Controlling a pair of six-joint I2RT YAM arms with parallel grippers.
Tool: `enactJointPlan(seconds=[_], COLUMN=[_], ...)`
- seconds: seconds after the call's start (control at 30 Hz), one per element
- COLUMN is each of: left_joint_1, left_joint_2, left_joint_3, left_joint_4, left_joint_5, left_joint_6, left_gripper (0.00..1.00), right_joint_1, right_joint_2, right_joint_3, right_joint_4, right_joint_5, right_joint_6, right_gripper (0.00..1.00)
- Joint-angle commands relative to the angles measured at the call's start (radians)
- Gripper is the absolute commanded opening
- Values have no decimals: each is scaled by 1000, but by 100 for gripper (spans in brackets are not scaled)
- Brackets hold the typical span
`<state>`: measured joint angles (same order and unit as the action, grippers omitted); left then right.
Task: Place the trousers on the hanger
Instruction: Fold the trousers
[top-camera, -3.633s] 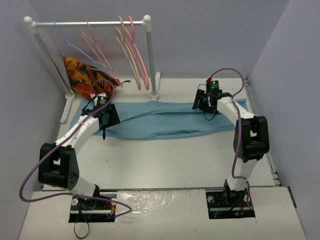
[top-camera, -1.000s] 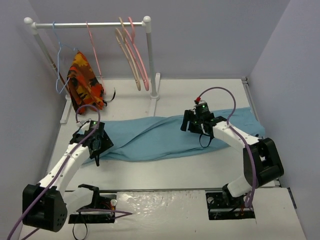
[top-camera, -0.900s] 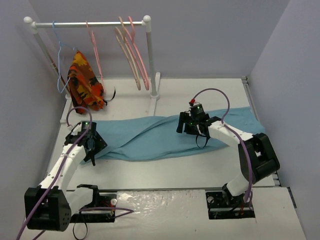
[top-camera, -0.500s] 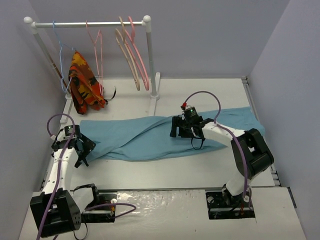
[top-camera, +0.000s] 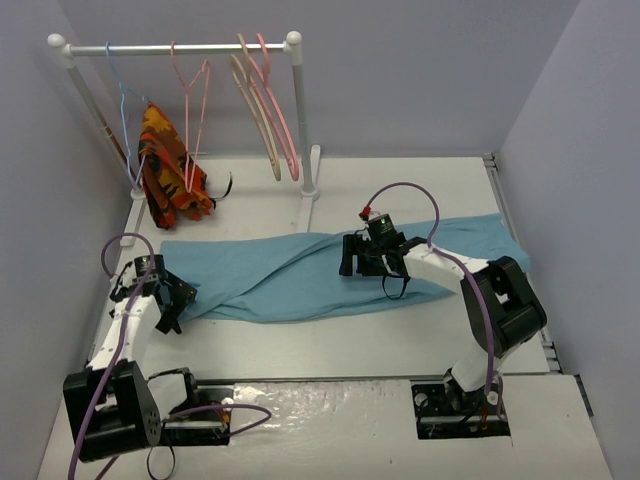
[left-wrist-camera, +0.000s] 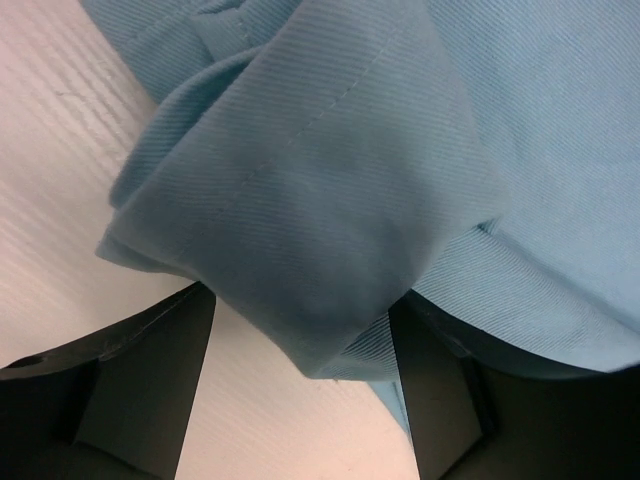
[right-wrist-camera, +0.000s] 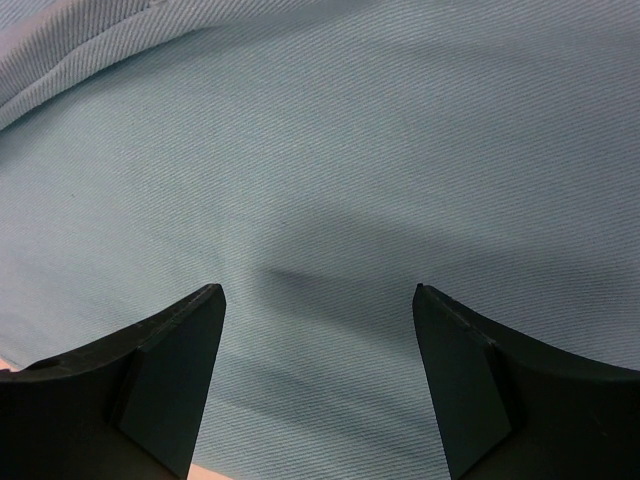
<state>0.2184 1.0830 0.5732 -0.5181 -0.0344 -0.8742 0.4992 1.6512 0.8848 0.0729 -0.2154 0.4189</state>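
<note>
Trousers (top-camera: 290, 275) lie stretched on the table (top-camera: 300, 340) in front of the rack (top-camera: 180, 47) (wrinkled, full length). We see the hanger (top-camera: 193, 100) on the rack's rail, left of middle. Below the rack's left post, the left gripper (left-wrist-camera: 300, 295) straddles the trousers' folded end, fingers apart. Right of the rack's right post, the right gripper (right-wrist-camera: 318, 290) gapes over the cloth.

1 trousers (top-camera: 290, 275), 1 patterned cloth (top-camera: 165, 170), 1 rail (top-camera: 180, 47). 1 salmon-pink wire hanger (top-camera: 184, 100), 1 blue wire hanger (top-camera: 123, 100), thick hangers (top-camera: 283, 122): at least 2.
</note>
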Motion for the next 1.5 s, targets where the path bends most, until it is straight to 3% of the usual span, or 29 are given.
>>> enactJointPlan(seconds=[0.0,0.2,0.37,0.63,0.93,1.07,1.17,1.3,1.47], left_joint_1=[6,5,5,4,-4,-4,-4,-5,-5], left_joint_2=[26,14,80,274,499,533,547,492,392], left_joint_3=[48,172,264,408,613,683,719,662,571], left_joint_4=[86,21,-2,9,66,81,101,194,157], left_joint_5=[18,-10,-13,-4,34,41,130,204,225], left_joint_6=[-4,37,58,101,95,112,162,229,299], left_gripper=[52,17,15,26,31,44,52,60,61], right_joint_1=[7,7,8,9,10,10,11,10,12], right_joint_2=[-13,-18,-16,-22,-38,-50,-64,-96,-100], right_joint_3=[8,-4,-1,-14,-18,-9,7,30,80], right_joint_4=[42,42,41,42,26,10,-7,-23,-33], right_joint_5=[-9,-2,2,4,7,28,44,85,63], right_joint_6=[-6,0,1,1,-3,-11,-21,-41,-78], right_gripper=[73,73,73,73,73,74,74,74,74])
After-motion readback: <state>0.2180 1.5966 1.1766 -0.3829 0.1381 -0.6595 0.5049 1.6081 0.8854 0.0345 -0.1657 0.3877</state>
